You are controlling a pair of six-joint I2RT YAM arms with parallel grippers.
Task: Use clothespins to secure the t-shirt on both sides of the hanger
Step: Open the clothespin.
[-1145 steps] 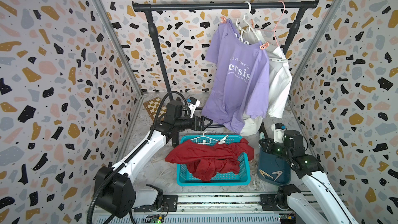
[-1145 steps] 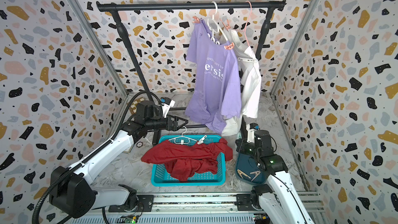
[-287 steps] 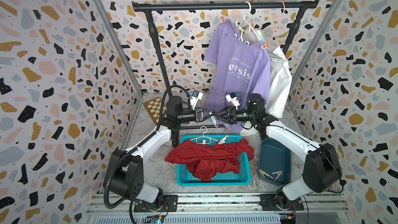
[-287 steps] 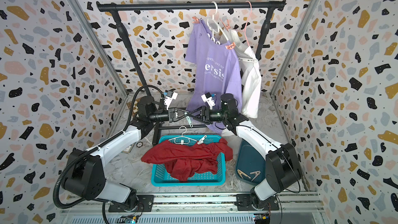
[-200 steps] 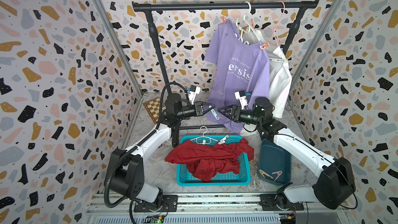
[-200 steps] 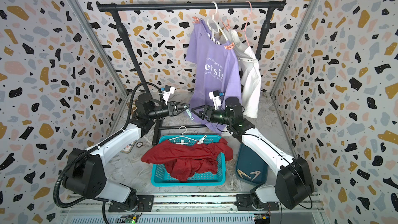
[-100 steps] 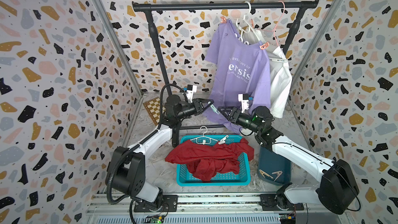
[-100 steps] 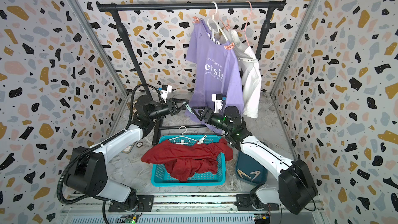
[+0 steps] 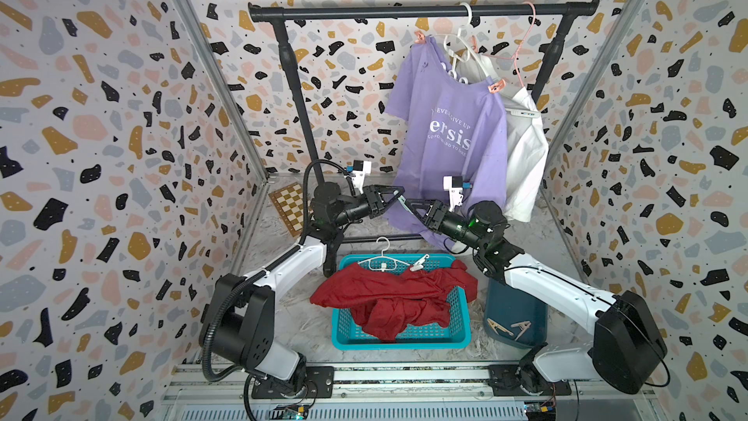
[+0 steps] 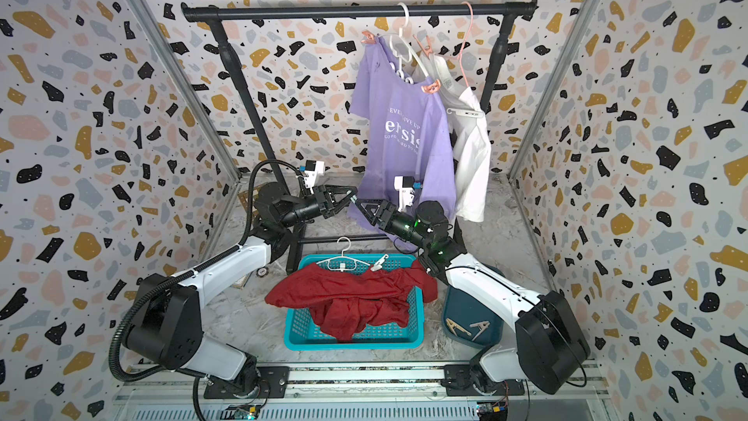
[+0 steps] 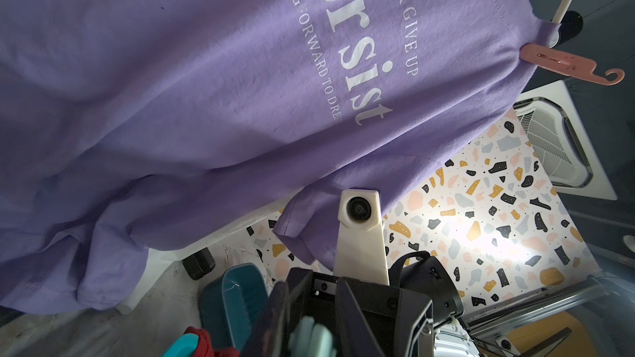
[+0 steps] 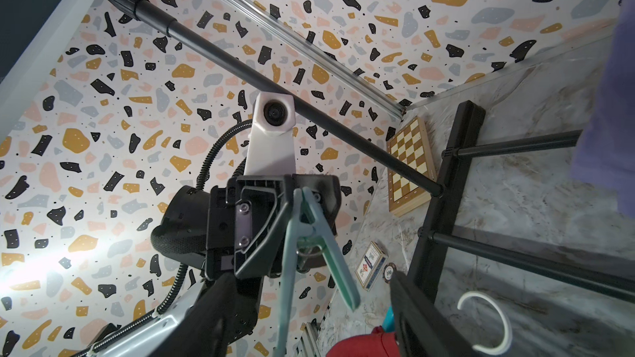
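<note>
My left gripper (image 9: 397,197) is shut on the nose of a mint green clothespin (image 12: 309,235), held in the air over the back of the basket. The right gripper (image 12: 319,317) faces it tip to tip. Its jaws stand open on either side of the pin's two spread legs, and I see no contact. A red t-shirt (image 9: 396,297) lies crumpled in the basket with a white hanger (image 9: 382,263) and a white clothespin (image 9: 419,263) on top. On the rail hangs a purple t-shirt (image 9: 453,123), pinned with pink clothespins at both shoulders, and a white one (image 9: 526,147) hangs behind it.
The teal basket (image 9: 404,338) stands front centre, with a dark teal bin (image 9: 514,309) holding two tan clothespins (image 9: 500,326) to its right. The black rack's post (image 9: 299,115) and foot bars stand behind the arms. A chessboard (image 9: 289,206), card box and chip lie at back left.
The right gripper has moved in and up to the left gripper's tip, and its jaws have opened around the clothespin's legs. The left gripper has risen and turned, and has closed on the pin.
</note>
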